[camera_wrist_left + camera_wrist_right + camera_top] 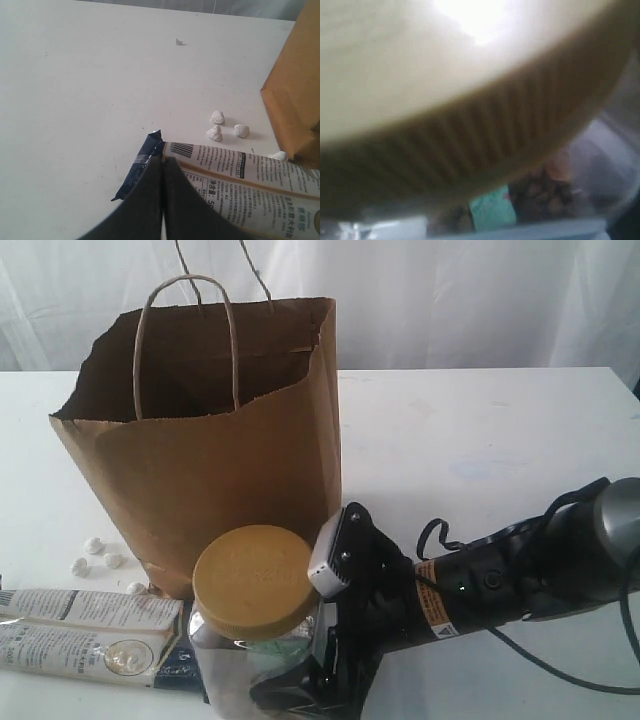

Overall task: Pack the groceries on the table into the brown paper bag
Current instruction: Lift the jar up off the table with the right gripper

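Fingers of the right gripper point(303, 628) stand open around a clear jar with yellow lid point(250, 585) at the near edge of the white bench point(480, 440). One finger is beside the far side of the lid and the other sits low on the glass toward the camera. The black right arm point(500, 585) reaches in from the right of the exterior view, with a cable looping beside it. Seen from the right wrist, the ribbed lid fills most of the picture, out of focus, with blurred green and brown contents showing through the glass below it.

Just behind the jar stands the brown paper bag point(220, 480), upright and open at the top, its two twine handles raised. To the left of the jar, beside the bag's base, a long white-black twin packet point(85, 630) lies flat on the bench. A few small white lumps point(100, 555) are scattered between packet and bag.

The left gripper point(163, 165) hangs over the packet's dark sealed end, its dark fingers point(145, 200) pressed together with nothing visible between them.
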{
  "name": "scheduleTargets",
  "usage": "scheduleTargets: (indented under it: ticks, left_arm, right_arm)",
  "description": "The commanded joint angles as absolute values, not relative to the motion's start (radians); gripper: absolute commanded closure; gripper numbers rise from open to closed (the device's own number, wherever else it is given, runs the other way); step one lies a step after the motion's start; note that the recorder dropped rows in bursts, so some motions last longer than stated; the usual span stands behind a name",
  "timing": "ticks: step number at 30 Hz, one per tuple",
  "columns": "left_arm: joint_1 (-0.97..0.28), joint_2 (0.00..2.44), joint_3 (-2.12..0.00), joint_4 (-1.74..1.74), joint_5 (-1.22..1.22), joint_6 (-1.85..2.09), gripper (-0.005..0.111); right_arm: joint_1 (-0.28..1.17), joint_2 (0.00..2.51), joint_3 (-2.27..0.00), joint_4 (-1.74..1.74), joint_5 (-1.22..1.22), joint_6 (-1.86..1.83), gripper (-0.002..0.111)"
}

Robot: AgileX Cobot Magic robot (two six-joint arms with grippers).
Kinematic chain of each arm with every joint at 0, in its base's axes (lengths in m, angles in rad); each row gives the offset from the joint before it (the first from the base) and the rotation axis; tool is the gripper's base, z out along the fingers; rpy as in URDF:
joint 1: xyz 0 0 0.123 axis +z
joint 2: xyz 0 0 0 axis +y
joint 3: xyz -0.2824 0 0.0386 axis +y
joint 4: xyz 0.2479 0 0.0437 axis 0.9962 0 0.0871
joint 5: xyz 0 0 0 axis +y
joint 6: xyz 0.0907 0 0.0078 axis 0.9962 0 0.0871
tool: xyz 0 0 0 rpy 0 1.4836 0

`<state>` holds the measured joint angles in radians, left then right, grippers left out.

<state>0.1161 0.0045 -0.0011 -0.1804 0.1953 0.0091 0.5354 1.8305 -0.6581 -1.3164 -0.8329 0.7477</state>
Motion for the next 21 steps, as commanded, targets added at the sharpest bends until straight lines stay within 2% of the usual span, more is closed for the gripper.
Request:
scheduleTargets:
  ticks: [1, 4, 7, 11, 14, 17, 21]
  left_arm:
    - [0.112, 0.0, 0.0, -0.188, 0.187, 0.0, 0.107]
    - [0.112, 0.0, 0.0, -0.188, 0.187, 0.0, 0.107]
    - [0.112, 0.0, 0.0, -0.188, 0.187, 0.0, 0.107]
    - [0.112, 0.0, 0.0, -0.188, 0.187, 0.0, 0.107]
    - [0.112, 0.0, 0.0, -0.188, 0.187, 0.0, 0.107]
    - [0.112, 0.0, 0.0, -0.188, 0.187, 0.0, 0.107]
    - [0.112, 0.0, 0.0, -0.188, 0.187, 0.0, 0.107]
  right_arm:
    - [0.538, 1.83, -0.662, -1.3, -0.804, 0.738, 0.007]
    - [0.538, 1.83, -0.662, -1.296, -0.799, 0.738, 0.019]
    - [0.538, 1.83, -0.662, -1.296, -0.79, 0.738, 0.04]
    - [0.538, 1.83, -0.662, -1.296, -0.79, 0.756, 0.074]
    - [0.538, 1.828, -0.662, -1.298, -0.795, 0.86, 0.094]
    - [0.538, 1.809, -0.662, -1.311, -0.8, 1.005, 0.108]
    - [0.538, 1.747, -0.662, -1.338, -0.8, 1.086, 0.108]
